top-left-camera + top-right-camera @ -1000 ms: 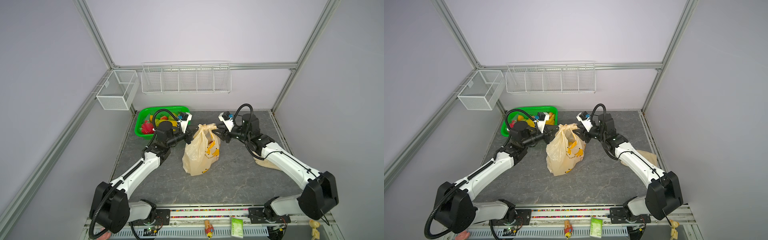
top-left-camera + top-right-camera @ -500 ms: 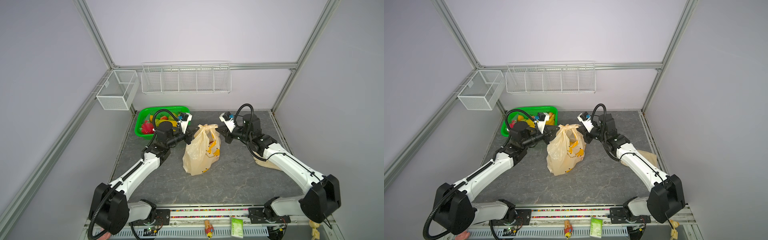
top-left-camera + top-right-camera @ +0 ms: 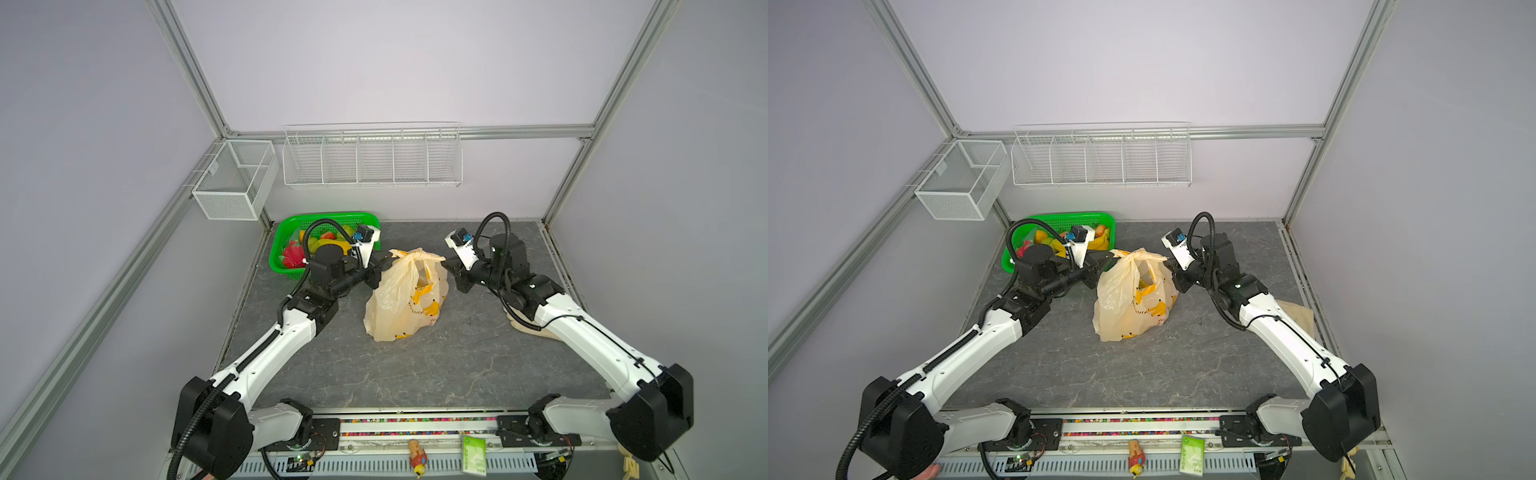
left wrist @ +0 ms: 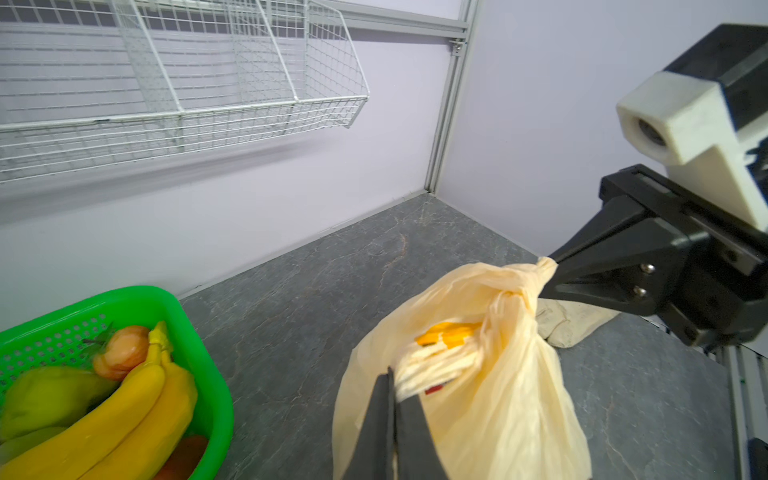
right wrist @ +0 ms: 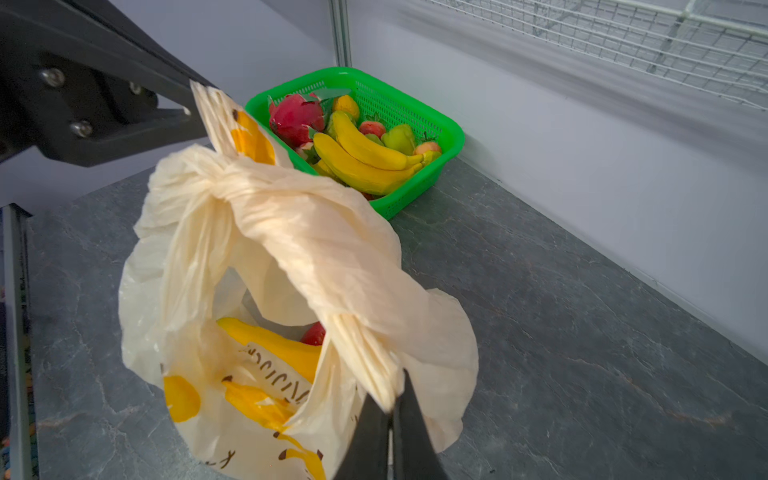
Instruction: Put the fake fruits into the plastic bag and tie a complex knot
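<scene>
The plastic bag [image 3: 405, 299] [image 3: 1133, 299] stands mid-table, cream with printed bananas. Its handles meet in the knot [image 5: 220, 183] [image 4: 513, 286] at the top. My left gripper [image 3: 388, 258] [image 4: 395, 382] is shut on the handle tail that points toward the basket. My right gripper [image 3: 445, 259] [image 5: 395, 399] is shut on the opposite tail. Inside the bag I see a yellow banana [image 5: 270, 345] and a red piece [image 5: 313, 334]. More fake fruits [image 5: 365, 158] lie in the green basket [image 3: 324, 218] [image 5: 449, 124], among them a dragon fruit [image 5: 295, 118].
A cream glove [image 3: 1296, 316] [image 4: 569, 324] lies on the table under my right arm. A long wire shelf [image 3: 372, 160] hangs on the back wall. A wire box [image 3: 235, 178] hangs on the left frame. The basket stands in the back left corner.
My right gripper has closed on the bag's right handle tail. The left gripper stayed shut on its tail, and the bag has hardly moved.
</scene>
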Controlling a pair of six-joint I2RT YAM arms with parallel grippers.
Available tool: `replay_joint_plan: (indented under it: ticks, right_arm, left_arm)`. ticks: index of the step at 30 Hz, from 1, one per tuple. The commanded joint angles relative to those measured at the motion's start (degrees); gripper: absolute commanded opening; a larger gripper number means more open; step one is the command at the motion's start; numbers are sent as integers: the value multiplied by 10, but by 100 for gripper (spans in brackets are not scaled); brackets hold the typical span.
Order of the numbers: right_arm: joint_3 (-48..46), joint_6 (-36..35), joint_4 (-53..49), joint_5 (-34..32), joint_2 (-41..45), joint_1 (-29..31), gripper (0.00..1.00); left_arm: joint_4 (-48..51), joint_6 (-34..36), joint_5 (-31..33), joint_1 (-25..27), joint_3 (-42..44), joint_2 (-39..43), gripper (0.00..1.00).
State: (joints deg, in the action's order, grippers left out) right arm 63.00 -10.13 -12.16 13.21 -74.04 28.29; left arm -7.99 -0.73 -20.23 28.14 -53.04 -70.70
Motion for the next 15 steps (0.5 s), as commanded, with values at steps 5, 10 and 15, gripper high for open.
replay_joint_plan:
  ticks: [5,10,15]
  right_arm:
    - [-36,29,-66,-97,14,-2,7]
    - [-63,65,-98,-140,18,-21,7]
    - [-122,116,-79,-121,17,-68,7]
  left_arm:
    - [34,6,138,-12,31,19,0]
    - [49,-4,236,-23,61,23,0]
    - [20,-40,239,-76,104,-1,0]
